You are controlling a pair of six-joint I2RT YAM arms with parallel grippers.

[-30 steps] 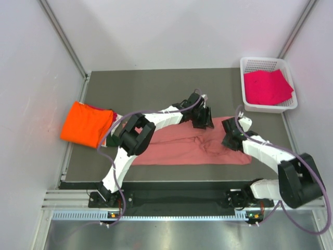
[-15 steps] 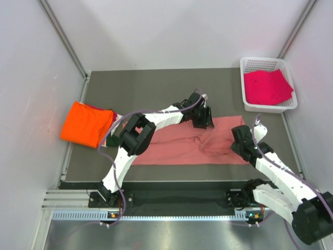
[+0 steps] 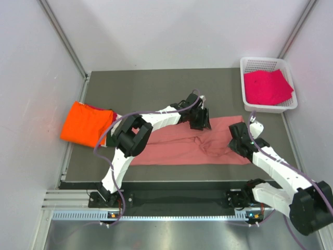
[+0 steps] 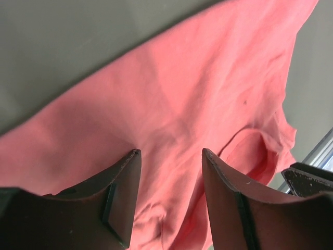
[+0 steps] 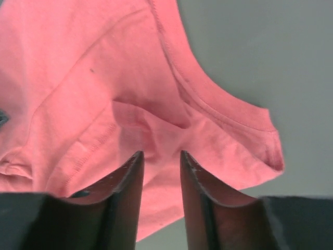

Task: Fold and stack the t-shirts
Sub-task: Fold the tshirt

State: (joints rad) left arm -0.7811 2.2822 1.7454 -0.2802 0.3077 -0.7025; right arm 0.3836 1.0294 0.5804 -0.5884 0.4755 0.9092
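Grey worktop point(image 3: 156, 88) fills the floor of a white-walled cell, with both arm bases at its near edge.

1. Salmon-pink t-shirt point(image 3: 177, 148): lies flat on the worktop as a long band in the near half. Its long axis runs left to right, parallel to the near edge. The right end is rumpled. Which end carries the collar cannot be told from above.
2. Left tool point(image 3: 200, 120): positioned over the far edge of the salmon-pink t-shirt point(image 4: 197, 88), near the middle of its length. In the left wrist view the left tool point(image 4: 170, 156) has its jaws moderately wide, with smooth cloth showing between them.
3. Right tool point(image 3: 238, 139): positioned over the rumpled right end. In the right wrist view the right tool point(image 5: 158, 159) has its jaws at a narrow gap, with a raised fold of the salmon-pink t-shirt point(image 5: 93, 88) just ahead of the tips and a stitched hem curving to the right.
4. Orange t-shirt point(image 3: 86, 124): folded, at the left edge of the worktop, partly overhanging it.
5. Magenta t-shirt point(image 3: 266, 87): lies inside the white basket point(image 3: 243, 78) at the far right corner
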